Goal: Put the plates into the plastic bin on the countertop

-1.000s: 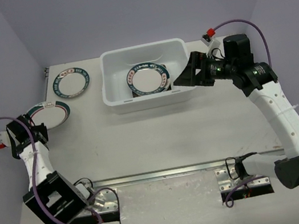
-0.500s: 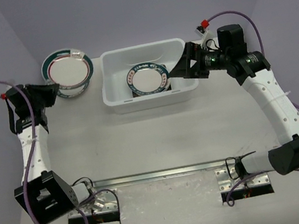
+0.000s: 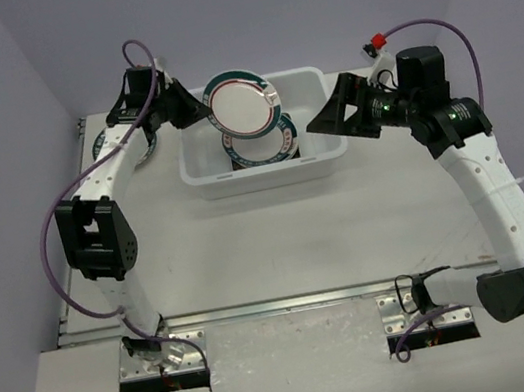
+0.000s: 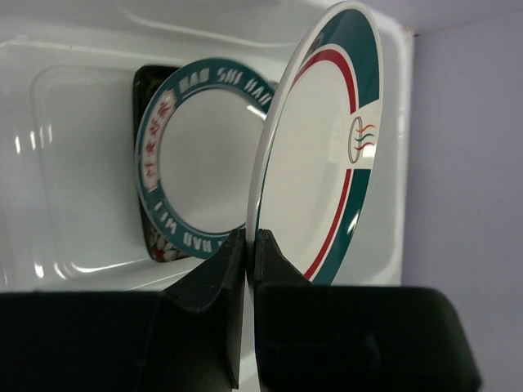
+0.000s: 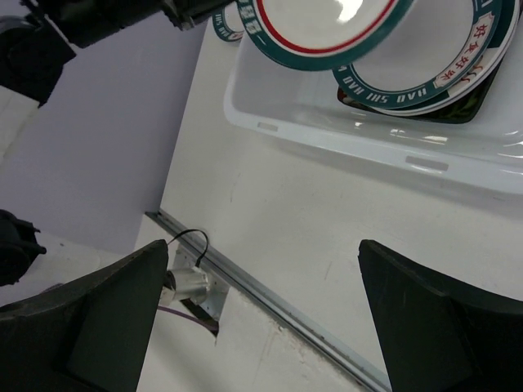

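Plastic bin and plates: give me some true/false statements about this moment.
1. The left gripper pinches the red-striped plate by its rim over the plastic bin. True.
2. The bin is empty. False: a lettered plate lies in it on a black square plate.
3. The right gripper holds a plate. False: it is open and empty.
4. Another round plate lies on the countertop left of the bin. True.
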Robot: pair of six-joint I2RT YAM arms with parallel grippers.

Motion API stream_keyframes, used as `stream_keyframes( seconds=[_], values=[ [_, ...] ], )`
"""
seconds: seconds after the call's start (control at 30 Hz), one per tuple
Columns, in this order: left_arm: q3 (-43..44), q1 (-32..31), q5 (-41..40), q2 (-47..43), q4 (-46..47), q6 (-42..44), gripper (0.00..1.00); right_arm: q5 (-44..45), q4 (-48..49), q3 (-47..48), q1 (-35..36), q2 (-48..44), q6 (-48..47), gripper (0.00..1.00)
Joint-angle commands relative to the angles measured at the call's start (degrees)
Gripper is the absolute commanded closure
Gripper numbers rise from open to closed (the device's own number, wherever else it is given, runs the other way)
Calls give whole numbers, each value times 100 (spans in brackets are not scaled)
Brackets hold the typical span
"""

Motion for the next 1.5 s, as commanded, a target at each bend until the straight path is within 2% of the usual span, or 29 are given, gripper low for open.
stream_keyframes(
  seconds=[0.0,0.1,0.33,0.53,0.87,0.97,1.1,1.23,1.33,1.4,1.47],
  values=[
    [626,-20,-291,213,-641,449,100,201,-19,-6,-76,-244,-196,1],
    [828,-104,-533,591,-940,575,100,151,-19,-114,-85,-294,-188,1],
    [875,-143,-233,1118,-713,592,100,87,-28,-196,-76,-347,-264,1],
    [1276,-210,-230,1683,-887,630,100,60,-37,-248,-80,-359,-285,1],
    [1490,-223,2,1962,-839,398,100,-2,-37,-274,-85,-385,-267,1],
    [1549,-223,165,2041,-851,338,86,-18,-37,-279,-85,-385,-275,1],
    [1616,-304,170,1977,-870,391,76,-28,-37,-290,-85,-370,-285,1],
    [1890,-370,165,2004,-994,373,55,-69,-20,-297,-85,-359,-276,1],
    [2112,-433,151,2123,-1167,348,49,-104,-3,-282,-85,-351,-269,1],
    [2311,-504,56,2211,-1364,391,34,-115,-2,-263,-85,-350,-267,1],
    [2526,-549,-66,2232,-1539,418,0,-125,-2,-254,-85,-350,-267,1]
  ],
)
